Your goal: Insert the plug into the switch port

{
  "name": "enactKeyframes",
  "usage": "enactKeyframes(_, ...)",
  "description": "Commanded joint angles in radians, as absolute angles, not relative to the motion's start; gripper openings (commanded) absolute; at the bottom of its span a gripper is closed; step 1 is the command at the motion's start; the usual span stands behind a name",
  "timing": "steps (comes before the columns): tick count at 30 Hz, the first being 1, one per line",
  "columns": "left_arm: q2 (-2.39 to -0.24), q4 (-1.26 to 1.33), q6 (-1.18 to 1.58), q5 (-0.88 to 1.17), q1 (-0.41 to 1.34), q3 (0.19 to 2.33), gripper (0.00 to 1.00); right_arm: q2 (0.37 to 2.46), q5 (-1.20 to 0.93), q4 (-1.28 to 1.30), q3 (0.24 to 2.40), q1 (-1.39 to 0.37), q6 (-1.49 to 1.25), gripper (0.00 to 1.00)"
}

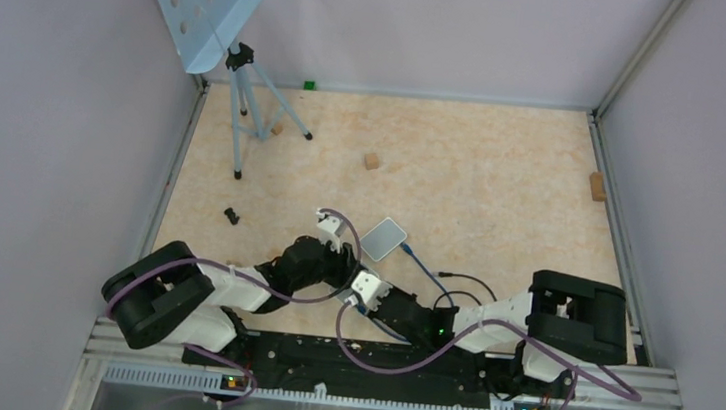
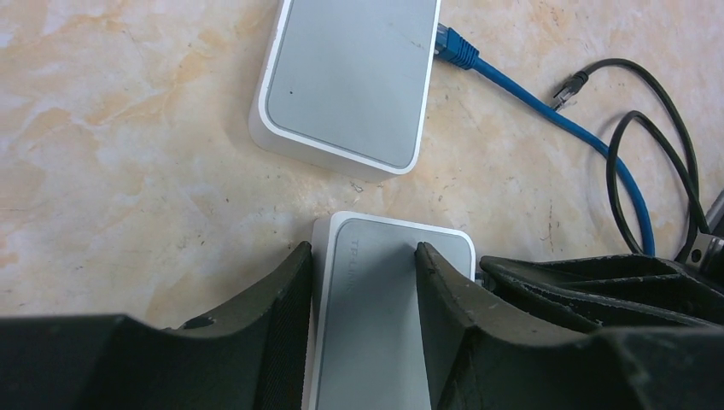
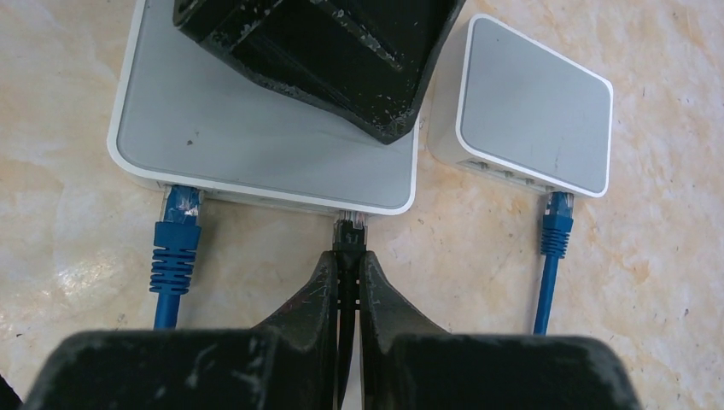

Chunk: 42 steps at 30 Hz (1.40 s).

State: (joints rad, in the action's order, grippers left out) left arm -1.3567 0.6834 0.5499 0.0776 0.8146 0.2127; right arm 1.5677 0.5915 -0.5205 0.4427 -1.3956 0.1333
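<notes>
Beige table (image 1: 502,178). I clamp the black plug (image 3: 350,235) in right gripper (image 3: 346,266) at switch (image 3: 256,145) port (image 3: 352,216), frame center; left gripper (image 2: 360,256), jaws apart, straddles switch, likely bracing it.

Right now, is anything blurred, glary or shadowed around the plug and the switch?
Right wrist: plug and switch edge sharp, evenly lit, right gripper dark in the foreground. Left wrist: switch top sharp, no glare, left gripper dark too. Top external: even light, both too small for detail.
</notes>
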Motion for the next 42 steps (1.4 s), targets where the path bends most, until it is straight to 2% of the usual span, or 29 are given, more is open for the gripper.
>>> enactKeyframes(1, -1.363, 0.62, 0.647, 0.373, 0.939, 0.181, 0.49, 1.53, 0.46, -0.688, 0.577, -1.341, 0.15, 0.0)
enactKeyframes(5, -1.283, 0.539, 0.662, 0.212, 0.931, 0.179, 0.57, 1.518, 0.459, -0.59, 0.557, -1.341, 0.117, 0.0)
enactKeyframes(9, -1.175, 0.369, 0.641, 0.058, 0.854, 0.229, 0.64, 1.474, 0.352, -0.48, 0.499, -1.34, 0.089, 0.0)
enactKeyframes(10, -1.153, 0.346, 0.629, 0.038, 0.821, 0.243, 0.66, 1.464, 0.343, -0.45, 0.491, -1.34, 0.069, 0.03)
enactKeyframes(14, -1.089, 0.296, 0.58, -0.007, 0.674, 0.297, 0.77, 1.42, 0.36, -0.35, 0.484, -1.338, -0.025, 0.25)
enactKeyframes(16, -1.071, 0.283, 0.545, -0.05, 0.633, 0.328, 0.8, 1.391, 0.374, -0.304, 0.484, -1.334, -0.064, 0.3)
enactKeyframes(19, -1.056, 0.277, 0.499, -0.122, 0.61, 0.38, 0.89, 1.339, 0.374, -0.232, 0.492, -1.32, -0.105, 0.36)
enactKeyframes(22, -1.056, 0.327, 0.465, -0.195, 0.606, 0.4, 0.94, 1.279, 0.371, -0.128, 0.523, -1.305, -0.118, 0.4)
enactKeyframes(27, -1.116, 0.454, 0.436, -0.248, 0.604, 0.436, 0.96, 1.181, 0.323, 0.183, 0.653, -1.205, -0.103, 0.4)
enactKeyframes(32, -1.213, 0.506, 0.422, -0.226, 0.603, 0.481, 0.95, 1.092, 0.203, 0.374, 0.736, -1.007, 0.066, 0.41)
enactKeyframes(34, -1.242, 0.523, 0.418, -0.208, 0.603, 0.473, 0.95, 1.071, 0.121, 0.387, 0.74, -0.905, 0.148, 0.42)
enactKeyframes(38, -1.266, 0.519, 0.404, -0.2, 0.604, 0.466, 0.96, 1.077, -0.171, 0.383, 0.726, -0.699, 0.309, 0.42)
enactKeyframes(42, -1.247, 0.509, 0.393, -0.205, 0.603, 0.464, 0.96, 1.126, -0.225, 0.355, 0.691, -0.649, 0.477, 0.45)
